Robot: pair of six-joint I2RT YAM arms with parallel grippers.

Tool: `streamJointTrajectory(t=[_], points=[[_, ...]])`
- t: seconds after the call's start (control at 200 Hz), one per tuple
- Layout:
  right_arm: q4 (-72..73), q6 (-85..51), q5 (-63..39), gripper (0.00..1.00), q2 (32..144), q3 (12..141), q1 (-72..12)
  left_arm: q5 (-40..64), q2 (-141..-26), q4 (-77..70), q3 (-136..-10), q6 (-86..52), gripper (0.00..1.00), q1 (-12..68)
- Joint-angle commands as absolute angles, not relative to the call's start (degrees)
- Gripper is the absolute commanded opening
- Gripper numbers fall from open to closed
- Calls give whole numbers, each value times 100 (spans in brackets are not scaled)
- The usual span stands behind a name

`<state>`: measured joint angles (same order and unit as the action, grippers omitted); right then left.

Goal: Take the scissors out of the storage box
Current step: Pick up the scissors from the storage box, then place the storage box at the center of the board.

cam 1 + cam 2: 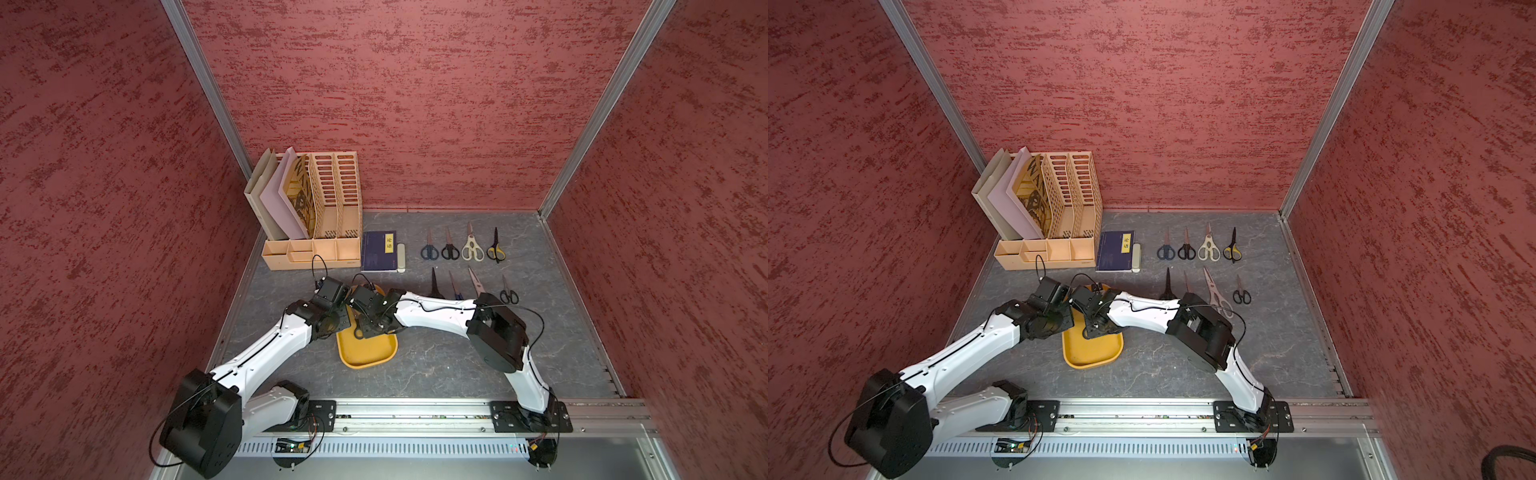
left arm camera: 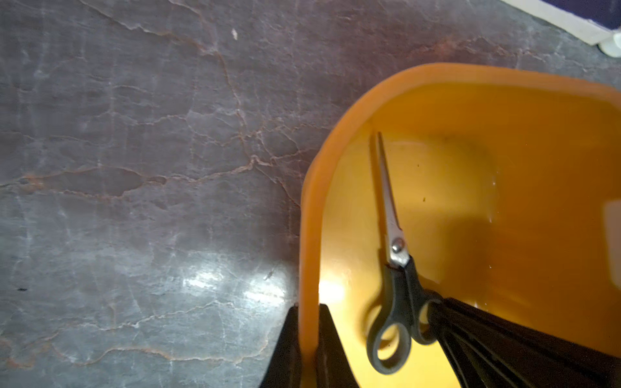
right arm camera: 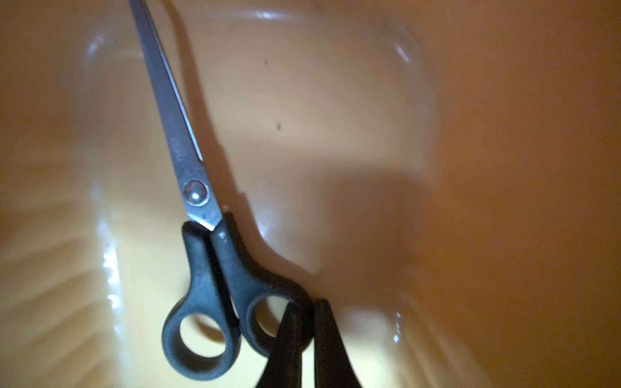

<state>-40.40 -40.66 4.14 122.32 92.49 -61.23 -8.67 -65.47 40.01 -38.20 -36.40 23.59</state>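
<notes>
Both top views: I see red textured walls, a grey marbled bench and a yellow box mid-bench. Left wrist: left tool clamped on the box wall. Right wrist: right tool pinching the handle loop of the black scissors, which are inside the box.

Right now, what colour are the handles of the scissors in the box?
Black; scissors clearest in right wrist view.
</notes>
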Motion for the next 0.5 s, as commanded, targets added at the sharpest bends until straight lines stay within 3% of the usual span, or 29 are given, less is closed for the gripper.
streamJointTrajectory(t=[0.0,0.496], points=[[-4212,-3967,671,0,11744,9219,-6064,-934,-6534,3873,-3814,-3562,0,2066],[-4595,-4592,1308,0,9934,8527,-5990,-934,-6928,3516,-3945,-3073,0,1189]])
